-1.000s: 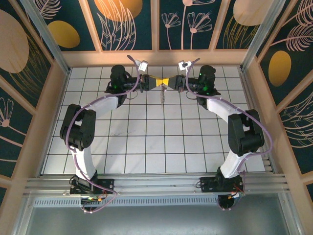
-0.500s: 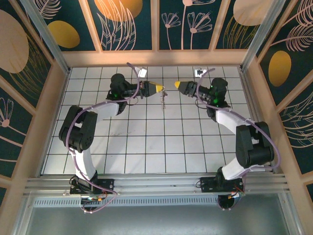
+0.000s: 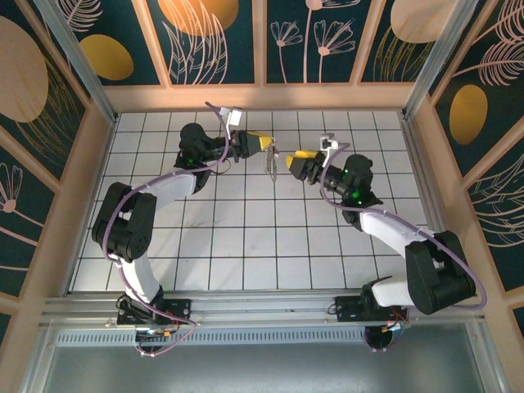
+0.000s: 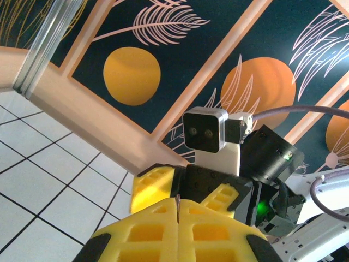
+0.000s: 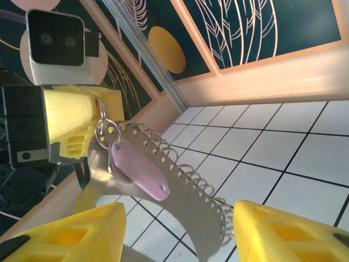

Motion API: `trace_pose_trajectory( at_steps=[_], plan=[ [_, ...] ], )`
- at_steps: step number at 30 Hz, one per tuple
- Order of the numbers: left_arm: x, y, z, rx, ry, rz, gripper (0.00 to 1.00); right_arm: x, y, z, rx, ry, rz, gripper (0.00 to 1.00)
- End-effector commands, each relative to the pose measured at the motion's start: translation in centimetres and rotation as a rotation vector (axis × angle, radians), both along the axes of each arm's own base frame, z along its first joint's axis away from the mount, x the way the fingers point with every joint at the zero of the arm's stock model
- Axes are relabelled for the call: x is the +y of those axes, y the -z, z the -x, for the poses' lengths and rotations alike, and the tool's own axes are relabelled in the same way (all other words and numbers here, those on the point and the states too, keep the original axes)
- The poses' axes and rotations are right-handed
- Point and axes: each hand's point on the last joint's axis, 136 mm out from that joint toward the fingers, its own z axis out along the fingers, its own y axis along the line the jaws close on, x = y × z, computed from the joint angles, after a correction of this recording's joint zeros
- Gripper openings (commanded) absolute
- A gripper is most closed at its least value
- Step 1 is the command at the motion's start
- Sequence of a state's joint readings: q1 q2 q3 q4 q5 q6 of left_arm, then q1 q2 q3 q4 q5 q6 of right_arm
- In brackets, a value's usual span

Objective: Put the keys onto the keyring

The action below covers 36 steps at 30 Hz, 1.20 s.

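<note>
In the right wrist view, a small silver keyring (image 5: pixel 104 131) hangs from the left gripper's yellow fingers (image 5: pixel 68 123). On the keyring hang the key (image 5: pixel 139 170), with its lilac-pink head, and a curved silver strip (image 5: pixel 202 204) edged with wire coils. My right gripper (image 5: pixel 180 212) is open, its fingers apart on either side of the strip and not touching it. From above, the left gripper (image 3: pixel 268 146) is shut on the keyring (image 3: pixel 272 164), which dangles over the tiles. The right gripper (image 3: pixel 289 160) is just to its right. My left gripper (image 4: pixel 178 201) pinches a thin metal edge.
White tiled floor (image 3: pixel 246 237) stretches toward the arm bases. The wooden back wall (image 3: pixel 262 97) runs close behind both grippers. Facing the left wrist view are the right arm's camera (image 4: pixel 210 136) and its yellow fingers (image 4: pixel 151 186).
The right gripper opened and let go, drew back to the right, then swung lower and back near the hanging keyring. The left gripper kept its hold and shifted slightly.
</note>
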<state>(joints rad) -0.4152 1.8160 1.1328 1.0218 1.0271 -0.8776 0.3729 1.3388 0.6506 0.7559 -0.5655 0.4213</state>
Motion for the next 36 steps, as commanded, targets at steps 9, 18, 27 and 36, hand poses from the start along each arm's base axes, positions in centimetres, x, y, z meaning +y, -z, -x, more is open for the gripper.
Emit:
trace_pose_trajectory(
  at_steps=[9, 18, 27, 36],
  plan=[
    [-0.5, -1.2, 0.8, -0.038, 0.016, 0.037, 0.0, 2.7, -0.8, -1.1, -0.075, -0.023, 0.058, 0.52],
    [-0.7, -1.1, 1.0, -0.037, 0.02, 0.037, 0.0, 3.9, -1.6, -1.2, -0.095, -0.05, 0.073, 0.49],
    [-0.8, -1.0, 1.0, -0.037, 0.019, 0.037, 0.0, 3.7, -0.8, -0.8, -0.089, -0.042, 0.099, 0.47],
    [-1.0, -1.1, 0.9, -0.039, 0.022, 0.044, 0.0, 2.9, 0.0, 0.1, -0.091, -0.011, 0.108, 0.5]
  ],
)
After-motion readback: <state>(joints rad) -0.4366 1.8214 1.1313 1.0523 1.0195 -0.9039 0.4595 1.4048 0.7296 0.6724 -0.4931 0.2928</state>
